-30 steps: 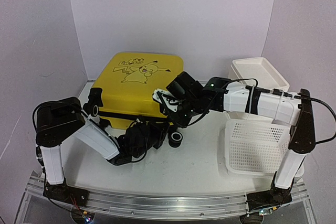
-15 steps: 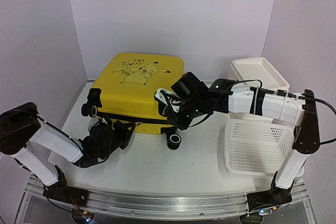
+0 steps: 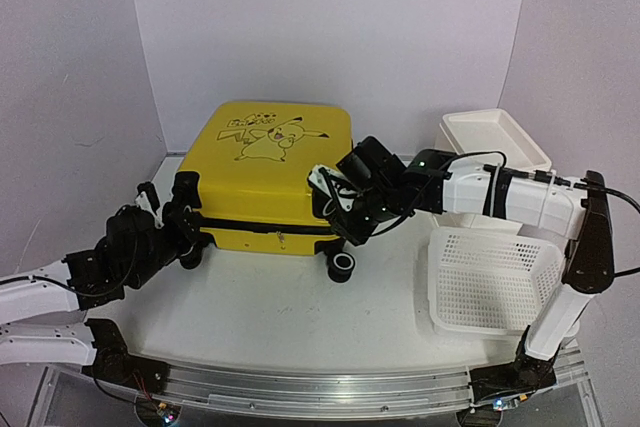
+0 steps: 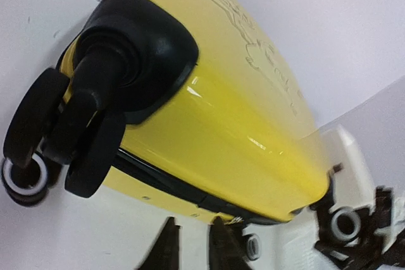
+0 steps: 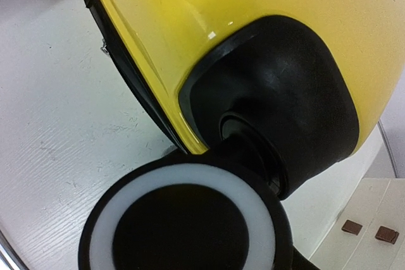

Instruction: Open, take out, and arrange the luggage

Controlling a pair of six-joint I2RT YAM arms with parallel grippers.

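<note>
1. Top view: the luggage (image 3: 265, 172) is laid flat and closed on the table (image 3: 300, 317). The left gripper (image 3: 170, 232) is placed beside its left wheels, and the right gripper (image 3: 340, 209) at its near right corner.
2. Left wrist view: the fingers (image 4: 166, 248) are seen narrowly parted, with nothing held.
3. Right wrist view: the luggage corner and a wheel (image 5: 183, 226) are shown close up. The spread of the right fingers cannot be told.
</note>
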